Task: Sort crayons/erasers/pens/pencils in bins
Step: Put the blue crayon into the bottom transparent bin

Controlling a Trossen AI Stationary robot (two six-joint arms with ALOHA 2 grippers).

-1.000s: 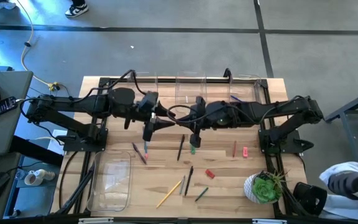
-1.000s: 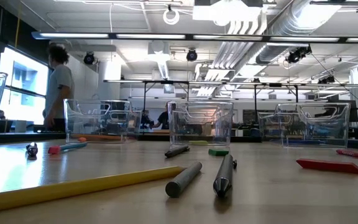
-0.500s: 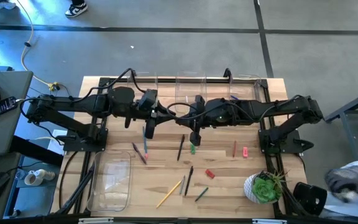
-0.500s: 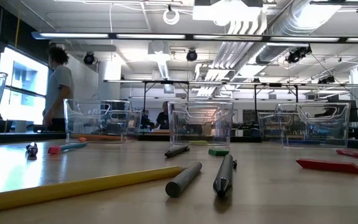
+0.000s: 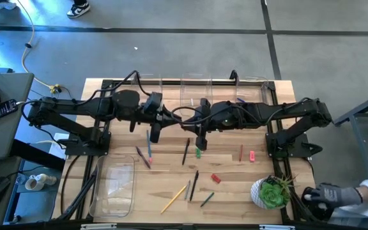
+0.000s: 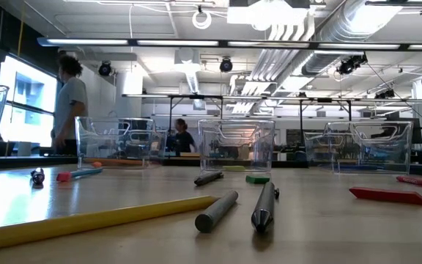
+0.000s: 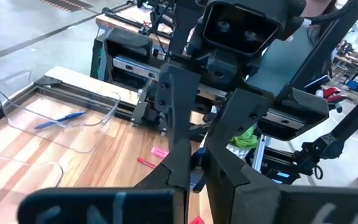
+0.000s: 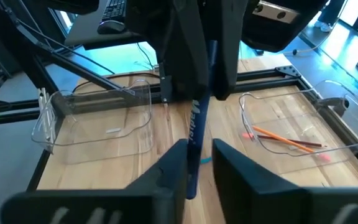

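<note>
Bench [image 5: 235, 198], seen from above.

- Far left, front: the longer bin [image 5: 114, 188], nothing visible inside it.
- Just to its right: a dark pen [image 5: 142, 157] and a blue-and-red stick [image 5: 149, 151], lying loose.
- Left pincer [image 7: 196, 163]: raised over the bench's middle, tip to tip with the right pincer. Fingers drawn narrow, gripping a blue stick [image 8: 194, 143]. Pen or pencil, cannot tell; it carries lettering.
- Right pincer [image 8: 199, 148]: fingers slightly parted around the same stick's lower part, with a gap showing on one side.
- From above, the dark arms and cables cover this meeting point. The low view does not catch either arm.
- Centre, loose items: a black pen [image 5: 186, 151], a green eraser [image 5: 198, 153], a yellow pencil [image 5: 174, 199] and two dark pens [image 5: 193, 185] side by side.
- Further right: a red block [image 5: 215, 178], a green stick [image 5: 207, 199], a dark red crayon [image 5: 240, 152], a pink eraser [image 5: 252, 155].
- Back edge: three alike bins [image 6: 237, 143] in a row. One bin [image 7: 17, 81] holds a blue pen [image 7: 58, 119]; another [image 8: 244, 102] holds orange pencils [image 8: 288, 138].
- Front right corner: a potted plant [image 5: 273, 191], and just beyond it a person's gloved hand [image 5: 328, 193] off the bench edge.
- Room behind: a person [image 6: 68, 95] stands at left.
</note>
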